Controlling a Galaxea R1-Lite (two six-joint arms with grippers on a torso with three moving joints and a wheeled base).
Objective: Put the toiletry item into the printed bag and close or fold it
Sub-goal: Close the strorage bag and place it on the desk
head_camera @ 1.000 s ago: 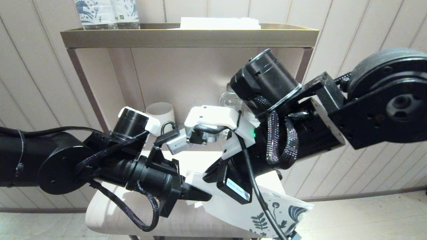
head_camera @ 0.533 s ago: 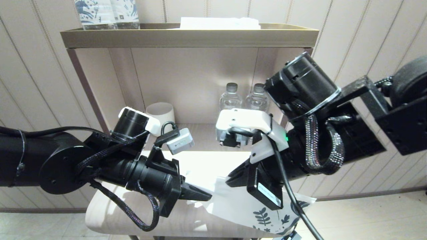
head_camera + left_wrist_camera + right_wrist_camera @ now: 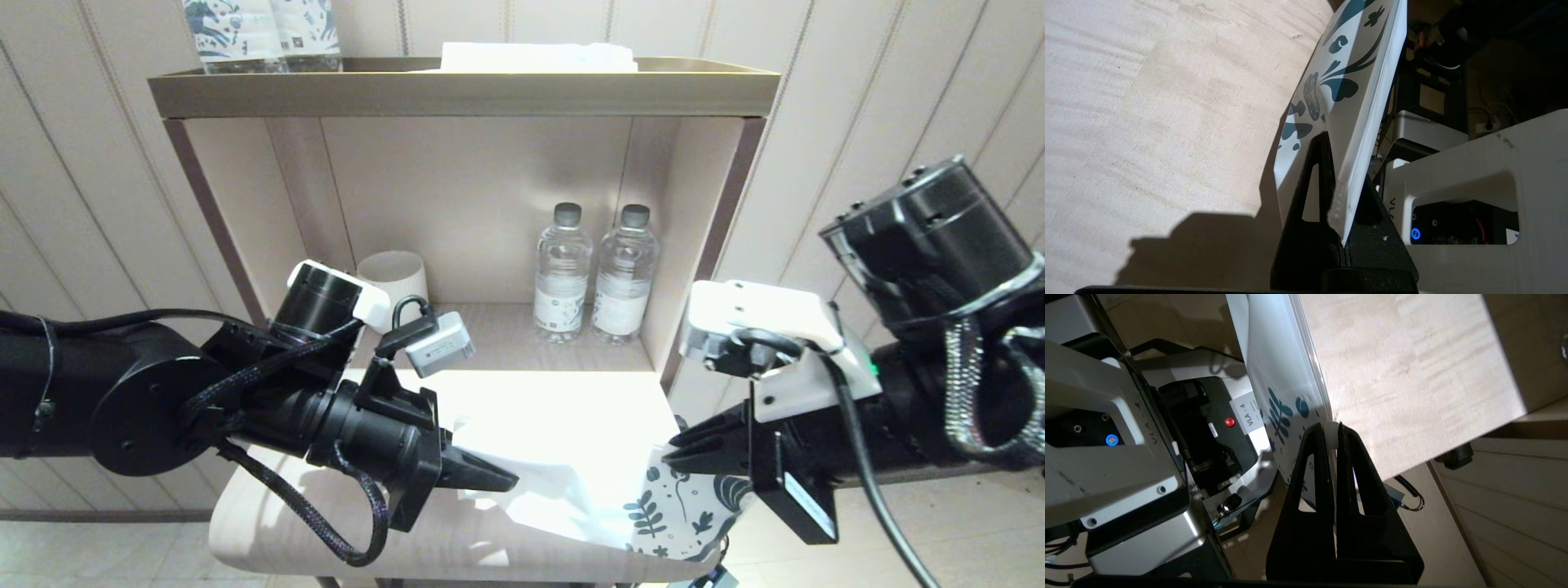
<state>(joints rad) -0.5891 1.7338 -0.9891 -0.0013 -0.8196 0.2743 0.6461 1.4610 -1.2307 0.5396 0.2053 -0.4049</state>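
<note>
Two black robot arms hold a flat white bag between them over the front of a pale wooden table, before an open shelf unit. The left gripper is clamped shut on the plain end of the bag; the right gripper is closed on the zip strip at the leaf-printed end, which hangs past the table's front right corner. The step in hand looks like closing: the right gripper seems to be running along the zip strip while the left one anchors the bag. The toothbrush cannot be seen in any view; whether it lies inside the bag cannot be told. Next, the right gripper probably needs to finish the seal at the bag's edge and let go without tugging the bag off the table. The one readable text is a small label reading "VLA-4" on the robot's base below. The two water bottles on the shelf carry labels too small to read.
</note>
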